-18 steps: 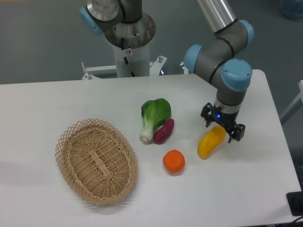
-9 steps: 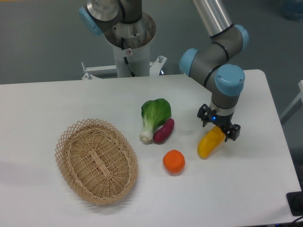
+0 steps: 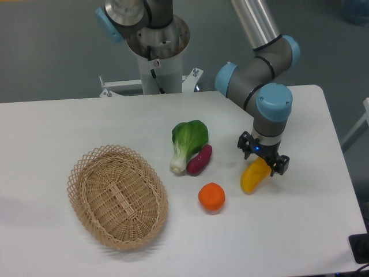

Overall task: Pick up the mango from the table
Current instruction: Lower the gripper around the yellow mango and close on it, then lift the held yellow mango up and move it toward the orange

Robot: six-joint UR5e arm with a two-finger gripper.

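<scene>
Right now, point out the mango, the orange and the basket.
mango [image 3: 251,179], fixed camera, lower yellow body below the gripper.
orange [image 3: 211,197], fixed camera, middle of the fruit.
basket [image 3: 87,165], fixed camera, upper left woven rim.

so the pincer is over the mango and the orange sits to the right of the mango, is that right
Not quite. In the camera view the orange sits to the left of the mango, not the right, and slightly nearer the camera. The rest holds: the pincer is over the mango's upper end, on the table.
</scene>
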